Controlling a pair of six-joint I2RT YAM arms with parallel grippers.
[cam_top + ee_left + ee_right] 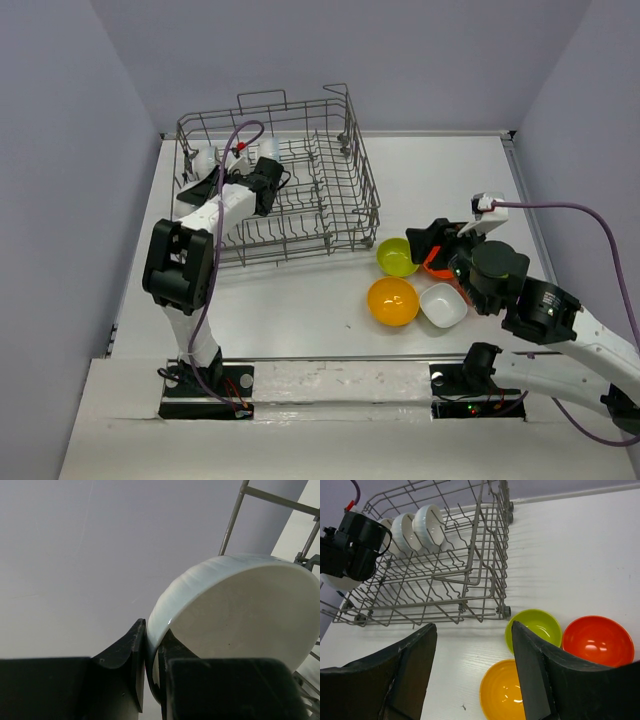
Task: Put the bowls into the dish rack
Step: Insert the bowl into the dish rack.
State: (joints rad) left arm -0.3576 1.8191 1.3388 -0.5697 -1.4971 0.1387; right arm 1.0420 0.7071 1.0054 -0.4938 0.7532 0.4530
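**Top view, bottom to top of frame, with both wrist views.**

The right gripper (472, 680) hangs over the lower right of the white table (300, 300). Its two dark fingers (415, 670) stand wide apart with nothing between them.

Four loose bowls sit rim up in a tight cluster under and just left of this gripper:
- The orange-yellow bowl (392, 301) is glossy and round, and lies nearest the arm bases.
- The squarish white bowl (443, 304) lies just right of it.
- The lime green bowl (397, 257) lies above the orange-yellow one, just beside the near right corner of the rack.
- The red-orange bowl (597, 641) touches or nearly touches the green one. In the top view the gripper largely covers it.

The dish rack (365, 190) is a grey wire basket with rows of upright tines, tall sides and handle loops. It fills the upper left of the table. In the right wrist view, three ribbed white bowls (429, 522) stand on edge in a row at its far left end.

The left gripper (153, 630) reaches into that same end of the rack. Its fingers (135, 655) are nearly closed, pinching the rim of a round held white bowl (240, 615). This bowl is tipped on edge, its hollow inside facing the left wrist camera and rack wires behind it.
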